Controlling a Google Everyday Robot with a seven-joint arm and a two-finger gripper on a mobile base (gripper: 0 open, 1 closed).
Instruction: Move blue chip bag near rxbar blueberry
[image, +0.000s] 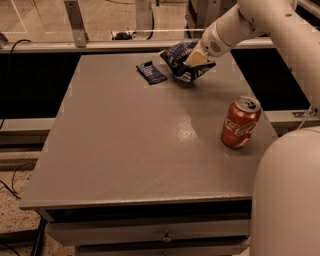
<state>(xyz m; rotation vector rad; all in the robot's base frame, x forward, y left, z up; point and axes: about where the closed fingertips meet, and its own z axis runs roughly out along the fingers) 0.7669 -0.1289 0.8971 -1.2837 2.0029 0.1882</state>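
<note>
The blue chip bag (181, 59) is a crinkly dark-blue bag with white lettering at the far middle of the grey table (125, 145). My gripper (194, 60) reaches in from the upper right and is opening at the bag, which touches or hangs just above the tabletop. The rxbar blueberry (151, 72), a small flat navy wrapper, lies on the table just left of the bag, a short gap apart.
A red Coca-Cola can (240, 123) stands upright near the table's right edge. My white arm (270, 25) and body (287, 195) fill the right side. A metal rail (75, 46) and posts run behind the table's far edge.
</note>
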